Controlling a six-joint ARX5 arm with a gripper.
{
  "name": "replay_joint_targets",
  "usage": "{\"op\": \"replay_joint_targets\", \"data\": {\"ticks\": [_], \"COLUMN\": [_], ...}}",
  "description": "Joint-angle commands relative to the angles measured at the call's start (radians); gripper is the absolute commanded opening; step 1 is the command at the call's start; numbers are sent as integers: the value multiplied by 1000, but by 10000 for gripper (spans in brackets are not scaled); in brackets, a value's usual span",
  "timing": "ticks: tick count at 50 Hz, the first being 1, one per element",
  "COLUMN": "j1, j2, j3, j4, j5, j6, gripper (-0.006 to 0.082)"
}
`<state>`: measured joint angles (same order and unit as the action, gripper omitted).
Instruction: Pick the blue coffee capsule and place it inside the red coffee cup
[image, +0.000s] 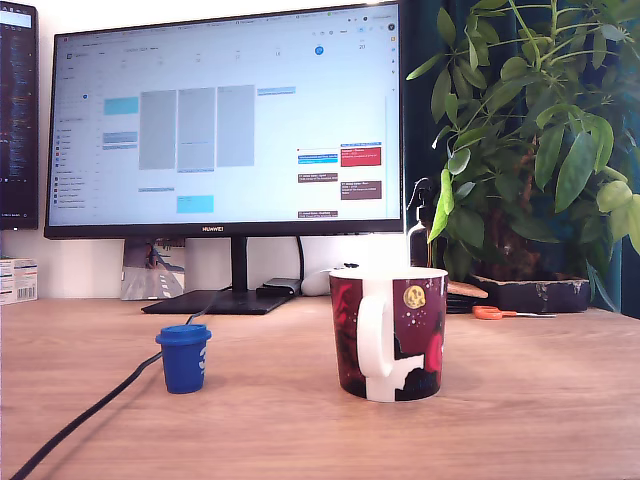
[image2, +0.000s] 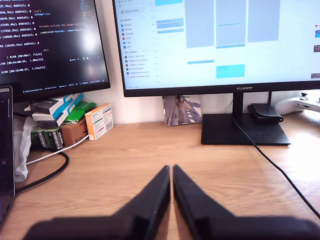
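The blue coffee capsule (image: 183, 358) stands upright on the wooden desk at the exterior view's left, beside a black cable. The red coffee cup (image: 389, 334) stands upright near the middle of that view, its white handle turned toward the camera and the capsule side. Neither arm nor gripper appears in the exterior view. In the wrist view my gripper (image2: 171, 169) hovers over bare desk with its two black fingers pressed together and nothing between them. Capsule and cup are out of the wrist view.
A large monitor (image: 225, 120) on a black stand (image2: 243, 131) fills the back of the desk, with a second dark screen (image2: 50, 45) beside it. Small boxes (image2: 75, 120) and cables (image2: 47, 172) lie below that screen. A potted plant (image: 540, 150) and orange scissors (image: 490, 312) sit at the exterior view's right.
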<state>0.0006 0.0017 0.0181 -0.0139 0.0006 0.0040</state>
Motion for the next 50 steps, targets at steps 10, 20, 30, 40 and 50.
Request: {"op": "replay_joint_targets", "data": {"ticks": [10,20,30,40,50], "j1": [14,14,-1,-72,-180], "j2": [-14,-14,-2,77,230], "j3": [-42,-42,-42,-42,-42], "j4": [60,127,156,118,158], "j5": [75,121,356,460,451], "j6": [-86,-156,-319,-344,-330], "gripper": [-19,-19,-19,-19,-9]}}
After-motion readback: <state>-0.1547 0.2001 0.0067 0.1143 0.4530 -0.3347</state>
